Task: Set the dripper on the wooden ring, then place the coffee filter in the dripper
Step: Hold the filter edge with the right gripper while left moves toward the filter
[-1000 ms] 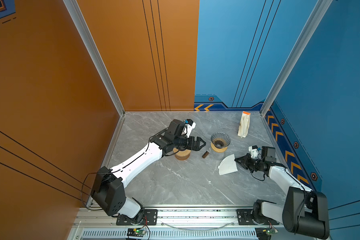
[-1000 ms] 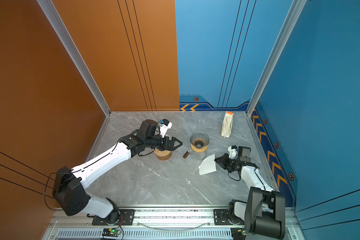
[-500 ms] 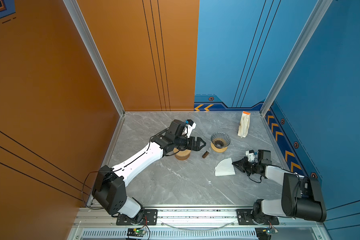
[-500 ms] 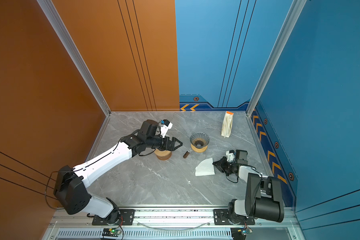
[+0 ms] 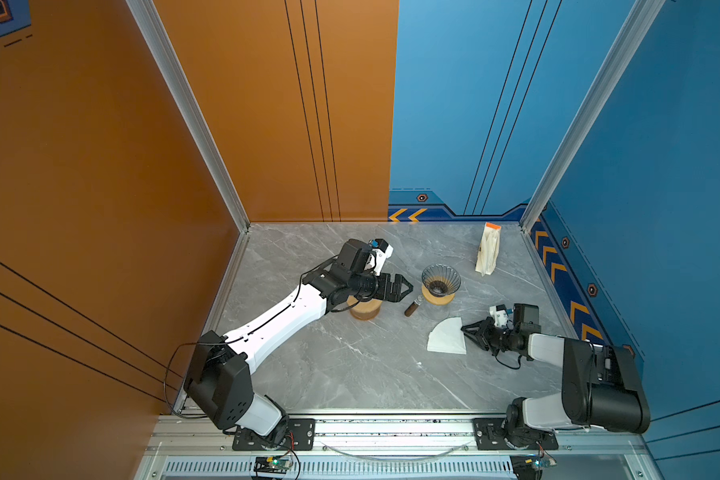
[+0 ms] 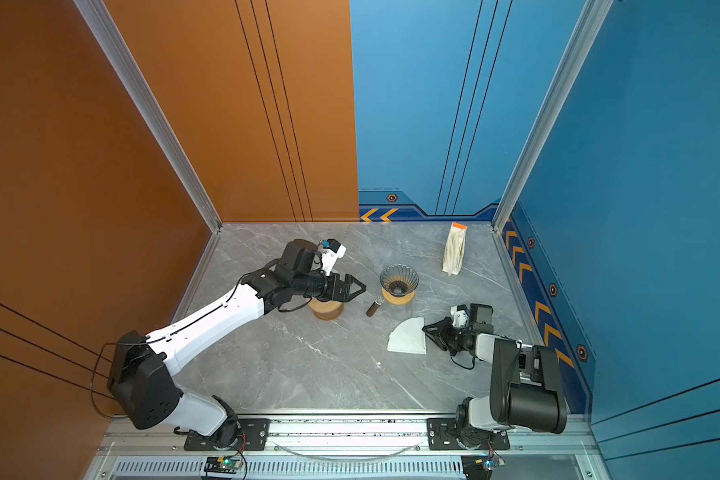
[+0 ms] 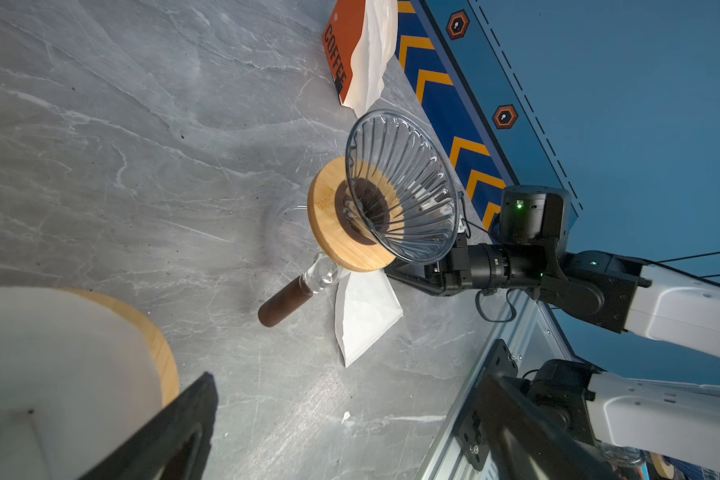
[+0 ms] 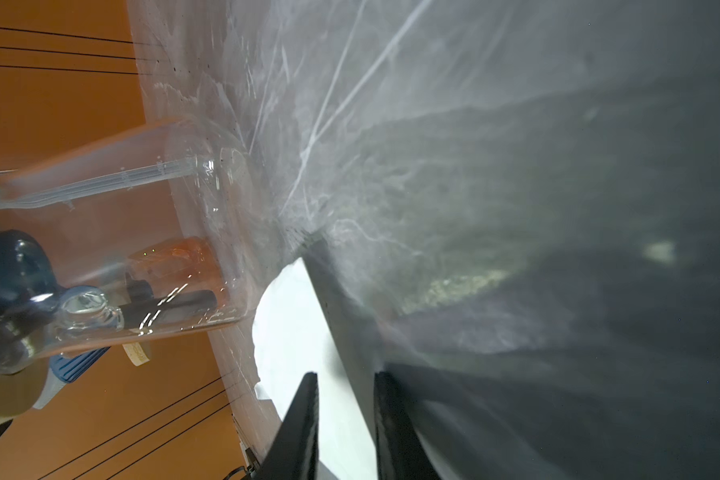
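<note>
The coffee filter [image 5: 447, 338] is laid flat on the worktop [image 5: 350, 365], the right gripper [image 5: 466, 328] slightly parted at its edge, the left gripper [image 5: 406, 286] spread wide.

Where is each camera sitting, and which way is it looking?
Top views: high up, looking down at the whole table; the left arm and right arm show in both.
Left wrist: on the left arm, facing the dripper; both of the left pincer's fingers and the right arm show.
Right wrist: low over the table, facing the glass jug; the right pincer shows.
Shared: every view sees the coffee filter.
</note>
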`<control>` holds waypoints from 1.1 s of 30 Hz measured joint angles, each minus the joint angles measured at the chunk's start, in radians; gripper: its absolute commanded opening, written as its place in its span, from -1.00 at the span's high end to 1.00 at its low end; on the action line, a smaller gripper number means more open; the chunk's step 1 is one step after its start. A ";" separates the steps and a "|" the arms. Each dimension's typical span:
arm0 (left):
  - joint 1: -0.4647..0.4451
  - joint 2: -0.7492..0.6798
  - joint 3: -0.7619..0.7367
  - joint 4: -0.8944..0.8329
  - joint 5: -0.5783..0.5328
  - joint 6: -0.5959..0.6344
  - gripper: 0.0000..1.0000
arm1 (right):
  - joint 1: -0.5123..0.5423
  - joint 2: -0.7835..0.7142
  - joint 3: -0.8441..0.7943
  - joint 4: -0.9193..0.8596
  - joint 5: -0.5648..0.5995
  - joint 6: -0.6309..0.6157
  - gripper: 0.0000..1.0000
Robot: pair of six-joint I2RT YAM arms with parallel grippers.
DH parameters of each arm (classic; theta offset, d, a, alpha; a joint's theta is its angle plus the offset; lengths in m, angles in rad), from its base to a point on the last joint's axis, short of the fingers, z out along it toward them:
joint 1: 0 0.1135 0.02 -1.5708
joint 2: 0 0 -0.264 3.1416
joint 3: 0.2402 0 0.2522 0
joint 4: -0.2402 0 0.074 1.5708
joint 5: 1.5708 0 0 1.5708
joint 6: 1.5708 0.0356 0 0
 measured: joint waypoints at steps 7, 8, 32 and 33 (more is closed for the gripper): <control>-0.035 -0.050 -0.043 -0.009 0.000 0.005 -0.75 | 0.021 -0.016 0.000 -0.027 0.008 -0.005 0.54; -0.042 -0.071 -0.064 -0.009 -0.001 0.006 -0.66 | 0.026 -0.021 0.000 -0.037 0.008 -0.008 0.53; -0.279 0.021 -0.311 0.136 -0.103 0.015 0.78 | 0.047 -0.071 -0.014 -0.074 -0.027 -0.011 0.54; -0.284 0.051 -0.303 0.143 -0.103 0.019 0.78 | 0.047 -0.071 -0.016 -0.074 -0.027 -0.010 0.54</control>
